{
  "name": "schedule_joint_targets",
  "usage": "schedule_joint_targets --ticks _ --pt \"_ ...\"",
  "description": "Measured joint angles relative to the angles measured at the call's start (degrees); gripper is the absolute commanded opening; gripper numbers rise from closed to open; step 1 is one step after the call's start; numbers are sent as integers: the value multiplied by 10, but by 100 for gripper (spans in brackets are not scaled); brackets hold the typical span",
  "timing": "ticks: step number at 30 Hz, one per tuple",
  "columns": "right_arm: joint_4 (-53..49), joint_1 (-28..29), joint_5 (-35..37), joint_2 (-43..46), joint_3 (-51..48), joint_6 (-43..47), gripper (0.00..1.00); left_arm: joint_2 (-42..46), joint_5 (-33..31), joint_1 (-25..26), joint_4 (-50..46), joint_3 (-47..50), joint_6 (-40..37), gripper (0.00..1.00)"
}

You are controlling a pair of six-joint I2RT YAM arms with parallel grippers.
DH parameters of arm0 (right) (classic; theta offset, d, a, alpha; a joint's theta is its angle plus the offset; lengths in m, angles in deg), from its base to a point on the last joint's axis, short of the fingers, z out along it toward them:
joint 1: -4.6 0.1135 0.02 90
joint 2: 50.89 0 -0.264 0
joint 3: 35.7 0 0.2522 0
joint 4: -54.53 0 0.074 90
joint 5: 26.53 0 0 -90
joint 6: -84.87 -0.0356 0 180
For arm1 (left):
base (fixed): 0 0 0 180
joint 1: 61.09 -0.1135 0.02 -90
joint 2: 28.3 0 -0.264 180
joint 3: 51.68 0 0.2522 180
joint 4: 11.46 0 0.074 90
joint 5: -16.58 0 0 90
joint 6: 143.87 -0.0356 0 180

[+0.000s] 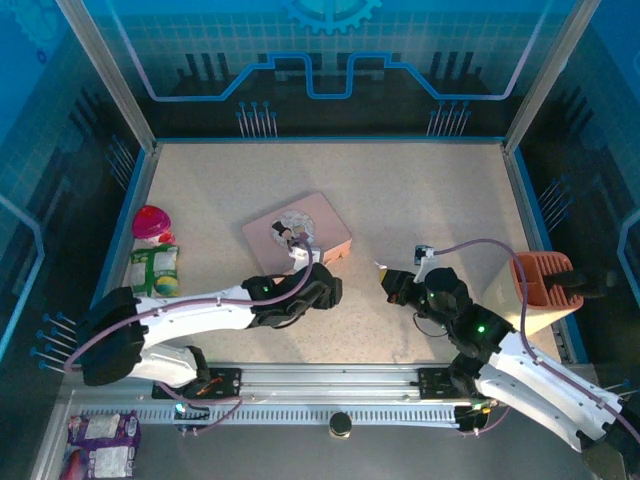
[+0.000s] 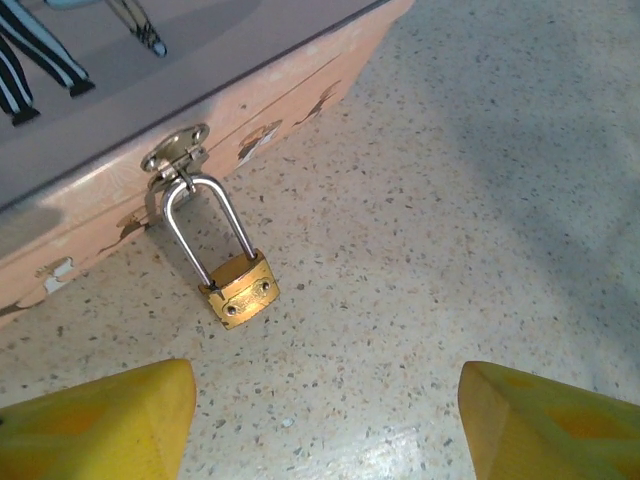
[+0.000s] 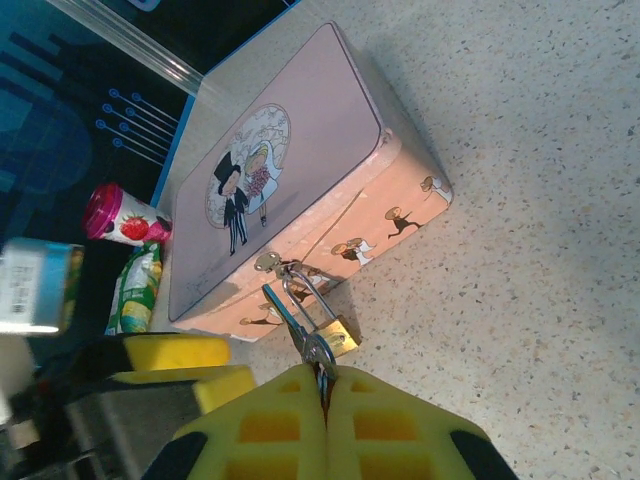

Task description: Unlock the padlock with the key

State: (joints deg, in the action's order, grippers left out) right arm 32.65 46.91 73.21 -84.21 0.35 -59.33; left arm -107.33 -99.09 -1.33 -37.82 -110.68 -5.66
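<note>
The padlock [image 2: 240, 288] has a brass body and a thin silver shackle. It hangs from the hasp on the front of the pink tin [image 2: 120, 90], and its body lies on the table. My left gripper [image 2: 325, 430] is open just in front of it, with its yellow fingers [image 2: 100, 420] wide apart and nothing between them. My right gripper [image 3: 325, 385] is shut on the head of the key [image 3: 300, 330]. The key's thin blade points up towards the tin [image 3: 290, 170], still well short of the padlock [image 3: 342, 335]. From above, both grippers sit at the tin's near side, the left [image 1: 325, 285] and the right [image 1: 388, 280].
A pink strawberry cup [image 1: 150, 222] and a green packet [image 1: 155, 268] stand at the left edge. An orange holder [image 1: 540, 285] stands at the right. A snack bag [image 1: 100, 435] lies outside the near rail. Blue walls enclose the table.
</note>
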Motion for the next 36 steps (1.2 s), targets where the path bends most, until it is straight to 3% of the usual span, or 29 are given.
schedule_joint_targets --ticks 9,21,36 --pt "0 0 -13 9 0 -1 0 -97 -8 -29 31 -2 58 69" --pt "1 0 -27 20 -13 -13 0 -209 -39 -33 50 -56 62 64" --pt "24 0 -43 -3 -34 -26 0 -220 -45 -55 42 -68 68 47"
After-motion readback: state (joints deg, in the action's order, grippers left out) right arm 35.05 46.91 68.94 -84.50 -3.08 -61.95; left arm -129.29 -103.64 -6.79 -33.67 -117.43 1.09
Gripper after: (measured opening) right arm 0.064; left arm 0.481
